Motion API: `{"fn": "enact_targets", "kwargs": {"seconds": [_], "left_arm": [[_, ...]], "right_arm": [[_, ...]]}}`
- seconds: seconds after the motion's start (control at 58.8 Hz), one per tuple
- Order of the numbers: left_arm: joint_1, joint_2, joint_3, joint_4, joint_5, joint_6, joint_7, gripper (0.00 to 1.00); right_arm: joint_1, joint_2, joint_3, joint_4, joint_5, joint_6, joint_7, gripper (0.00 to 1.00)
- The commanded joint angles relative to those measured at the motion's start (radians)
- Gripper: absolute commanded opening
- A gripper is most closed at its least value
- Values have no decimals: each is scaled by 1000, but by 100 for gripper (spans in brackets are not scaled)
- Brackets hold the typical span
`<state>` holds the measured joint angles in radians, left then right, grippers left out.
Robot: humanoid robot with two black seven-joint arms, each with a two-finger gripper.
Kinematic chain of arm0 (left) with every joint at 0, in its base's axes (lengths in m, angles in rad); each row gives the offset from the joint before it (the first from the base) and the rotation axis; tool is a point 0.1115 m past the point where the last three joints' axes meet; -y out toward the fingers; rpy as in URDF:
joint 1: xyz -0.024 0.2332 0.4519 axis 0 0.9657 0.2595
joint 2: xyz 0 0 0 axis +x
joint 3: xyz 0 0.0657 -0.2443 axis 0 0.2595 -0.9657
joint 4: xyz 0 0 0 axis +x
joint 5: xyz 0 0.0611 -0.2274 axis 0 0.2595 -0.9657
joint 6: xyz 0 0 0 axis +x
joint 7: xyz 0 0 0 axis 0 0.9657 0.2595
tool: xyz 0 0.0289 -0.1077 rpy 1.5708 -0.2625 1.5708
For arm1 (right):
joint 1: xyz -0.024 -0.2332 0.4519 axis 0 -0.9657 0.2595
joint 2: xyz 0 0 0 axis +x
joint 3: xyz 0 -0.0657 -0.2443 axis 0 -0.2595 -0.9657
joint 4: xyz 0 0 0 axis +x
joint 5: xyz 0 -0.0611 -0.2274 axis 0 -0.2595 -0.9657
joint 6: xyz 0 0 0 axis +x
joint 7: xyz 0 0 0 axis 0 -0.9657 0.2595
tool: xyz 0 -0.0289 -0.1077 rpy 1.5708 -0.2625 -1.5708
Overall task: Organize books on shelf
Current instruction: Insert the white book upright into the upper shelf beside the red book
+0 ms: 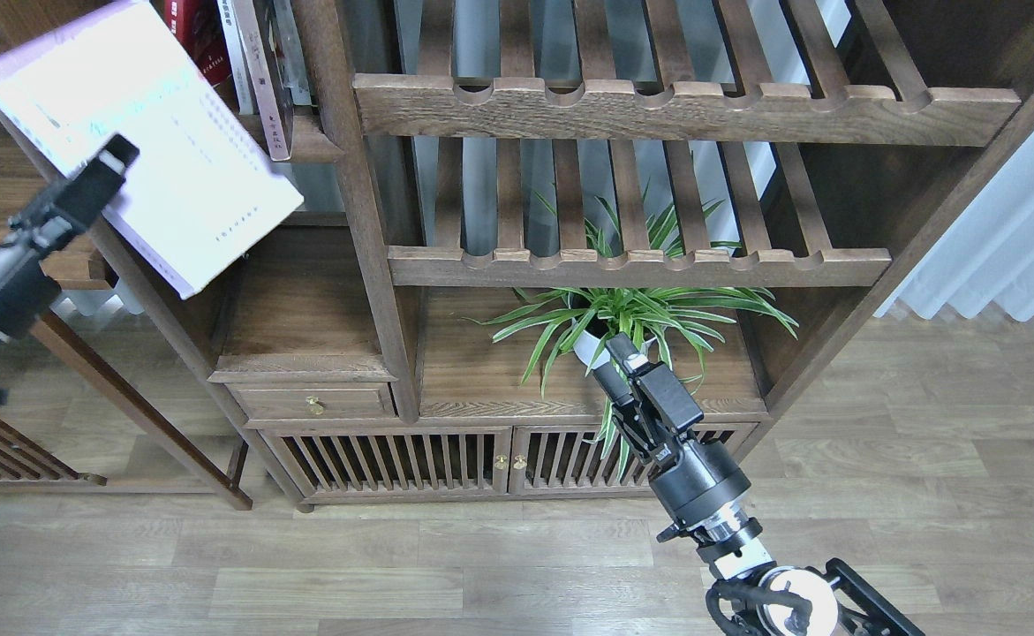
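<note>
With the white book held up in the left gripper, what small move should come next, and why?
Probably carry the white book up and right toward the shelf: the left gripper holds it tilted, off the shelf, beside the standing books.

Faint print lines on the white book and characters on the book spines are too small to read.
</note>
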<state>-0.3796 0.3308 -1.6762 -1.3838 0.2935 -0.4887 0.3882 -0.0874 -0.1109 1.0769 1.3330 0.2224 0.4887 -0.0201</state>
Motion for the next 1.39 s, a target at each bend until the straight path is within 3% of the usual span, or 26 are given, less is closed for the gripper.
{"fn": "enact_targets", "kwargs": {"seconds": [0.0, 0.187, 0.493, 0.731, 0.884, 1.224, 1.377], "left_arm": [[-71, 40, 42, 2, -10, 0, 1, 1], [-163, 74, 81, 3, -7, 0, 5, 1], [-317, 174, 96, 3, -5, 0, 55, 0], [-389, 189, 111, 5, -5, 0, 57, 0], [-410, 212, 115, 5, -4, 0, 74, 0], [-409, 393, 93, 14, -24, 0, 67, 1], [-407, 409, 96, 49, -22, 0, 67, 1]], "right_arm": [[1, 7, -2, 0, 0, 0, 0, 83], [2, 7, 0, 2, 0, 0, 0, 83], [3, 8, 0, 2, 0, 0, -1, 83], [15, 13, -2, 2, 0, 0, -1, 83], [20, 13, 0, 2, 0, 0, -1, 83], [40, 11, -2, 2, 0, 0, -1, 83], [51, 14, -2, 2, 0, 0, -1, 83]]}}
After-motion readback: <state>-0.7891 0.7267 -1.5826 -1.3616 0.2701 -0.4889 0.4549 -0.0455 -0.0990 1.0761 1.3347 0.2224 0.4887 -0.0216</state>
